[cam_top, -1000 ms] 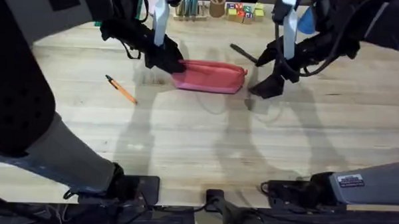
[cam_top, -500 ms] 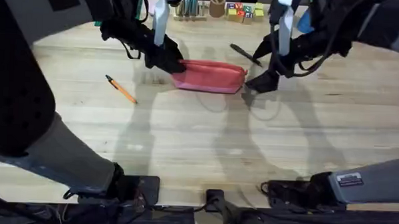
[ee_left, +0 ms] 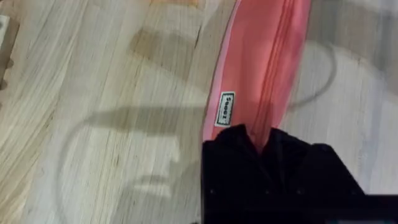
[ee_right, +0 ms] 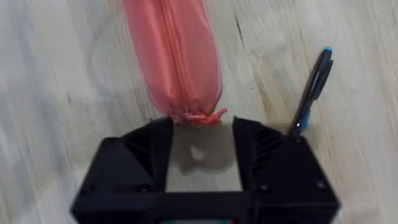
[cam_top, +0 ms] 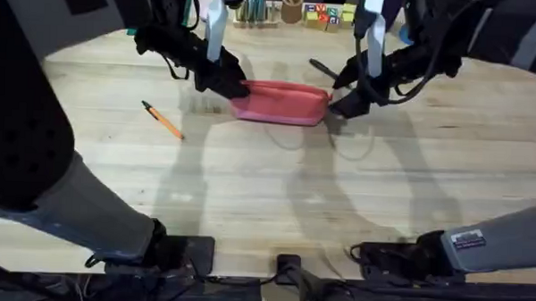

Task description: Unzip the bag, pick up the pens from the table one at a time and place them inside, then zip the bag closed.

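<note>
The salmon-pink bag lies zipped on the table, toward the back middle. My left gripper is shut on the bag's left end; the left wrist view shows its black fingers pinching the bag at the zipper line. My right gripper stands open at the bag's right end. In the right wrist view the zipper pull sits just ahead of the gap between the open fingers. The orange pen lies left of the bag. The black pen lies behind the right gripper.
Along the table's back edge stand a wooden holder with teal pens, a small cup and coloured blocks. Bare tabletop stretches from the bag toward the arm bases.
My right gripper has moved left and slightly back, from beside the bag to its right end at the zipper pull. The left gripper and the bag have stayed put.
</note>
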